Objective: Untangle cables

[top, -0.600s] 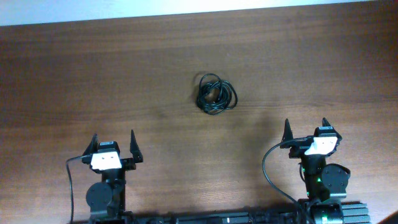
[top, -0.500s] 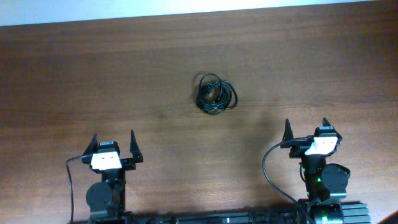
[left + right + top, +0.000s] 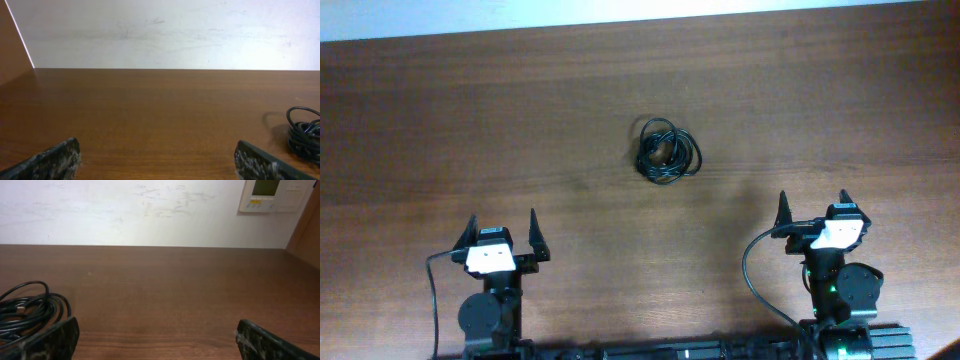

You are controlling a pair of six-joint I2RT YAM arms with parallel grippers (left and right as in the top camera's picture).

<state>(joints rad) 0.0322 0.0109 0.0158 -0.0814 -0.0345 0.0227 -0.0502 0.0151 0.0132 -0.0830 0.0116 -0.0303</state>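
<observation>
Thin black cables [image 3: 667, 153] lie coiled on a brown wood-grain counter [image 3: 470, 110], their round, glossy loops overlapping into 1 compact, roughly circular knot. In the overhead view the left pincer [image 3: 503, 230] sits well apart from the cables, on their near-left side. Its 2 dark, pointed fingers [image 3: 534, 235] are spread wide with nothing between them. The right pincer [image 3: 812, 205] sits well apart on the cables' near-right side, likewise gaping and holding nothing. Neither touches the cables. The left wrist camera catches only part of the coil, the rest cut off by the frame edge. In the right wrist camera the lowest loops are hidden behind a scuffed, mottled fingertip [image 3: 55, 337]. A small pale spot shows inside the coil, but plug ends cannot be made out, nor can the number of cords in the knot be counted. Beyond the cables the counter meets a pale, smudged wall [image 3: 175, 30]. On it a white panel [image 3: 270, 195] with a greenish display is clipped by the top of the frame.
</observation>
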